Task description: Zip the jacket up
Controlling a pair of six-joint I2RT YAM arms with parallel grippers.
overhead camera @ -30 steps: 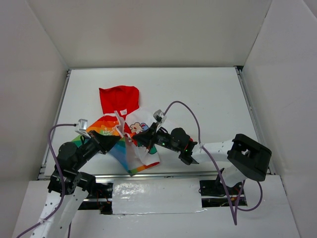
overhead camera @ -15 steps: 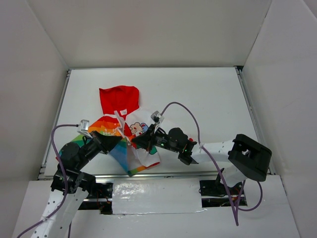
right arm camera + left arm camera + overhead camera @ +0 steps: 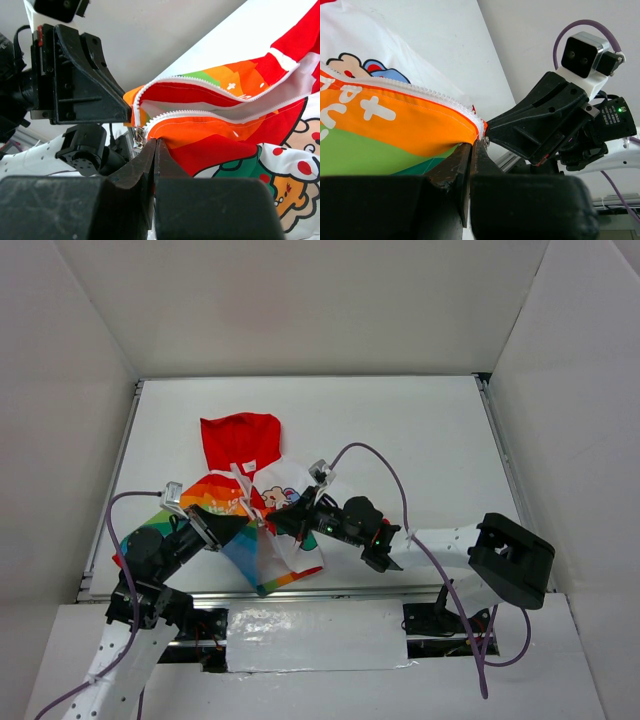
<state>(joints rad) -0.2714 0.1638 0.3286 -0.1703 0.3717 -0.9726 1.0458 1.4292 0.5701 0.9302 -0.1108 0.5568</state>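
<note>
The jacket [image 3: 283, 486] lies at the table's near left, red hood [image 3: 240, 438] farthest from me, rainbow half [image 3: 212, 496] on the left, white cartoon half on the right. Its zip is open. My left gripper [image 3: 248, 524] is shut on the bottom corner of the rainbow half's zip edge [image 3: 470, 120], with its tips [image 3: 474, 145] just under the white teeth. My right gripper [image 3: 275, 526] faces it, almost touching. In the right wrist view it [image 3: 155, 142] is shut on the other half's bottom hem [image 3: 200, 140], right beside the metal zip slider [image 3: 138, 135].
A metal rail [image 3: 330, 592] runs along the table's near edge just below the jacket's hem. White walls close in the table on three sides. A purple cable [image 3: 392, 480] arcs over the right arm.
Both grippers keep their hold at the jacket's bottom edge. The left arm has shifted slightly to the right; the jacket has barely moved.
</note>
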